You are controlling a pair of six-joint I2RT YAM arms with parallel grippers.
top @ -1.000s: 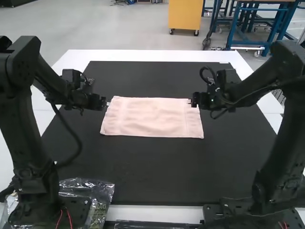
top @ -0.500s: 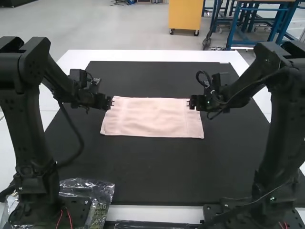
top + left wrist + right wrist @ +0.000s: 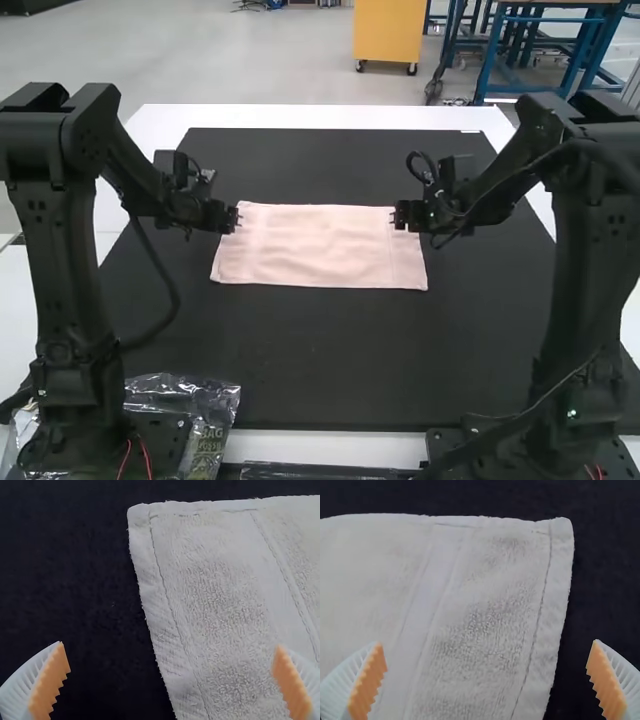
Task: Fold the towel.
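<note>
Both gaping, left tool point(image 3: 237, 217) and right tool point(image 3: 394, 217) are hovering by the towel point(image 3: 318, 250) at ten and two o'clock, uneven pinches risking a crooked fold.

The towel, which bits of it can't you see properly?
- Towel, underside: high view, hidden by its own top, lying on the mat.
- Far right corner: high view, hidden by the right gripper.
- The rest beyond one corner: left wrist view and right wrist view, cut off by each view's edges.
- Stitching: high view, mostly too small to follow.
</note>
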